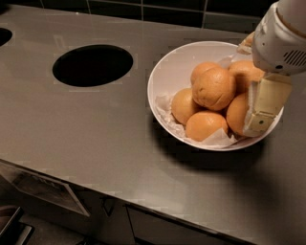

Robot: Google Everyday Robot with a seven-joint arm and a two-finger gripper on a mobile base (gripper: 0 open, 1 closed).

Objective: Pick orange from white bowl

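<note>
The white bowl point(160, 76) sits on the grey counter at centre right, lined with crumpled white paper point(165, 103) and holding several oranges. The orange point(213, 88) with dull, dimpled skin and a faint crease lies on top of the pile. My gripper point(251, 86) comes in from the upper right over the bowl's right side. It is open. One beige finger point(263, 105) hangs in front of the right-hand oranges and the other finger point(246, 44) shows at the bowl's far rim. The gripper is just to the right of the dimpled orange and holds nothing.
A dark round hole point(93, 64) is cut into the counter left of the bowl, and part of another hole point(2, 36) shows at the far left. A dark tiled wall point(143, 7) runs along the back. The counter's front edge point(95, 189) drops to cabinets.
</note>
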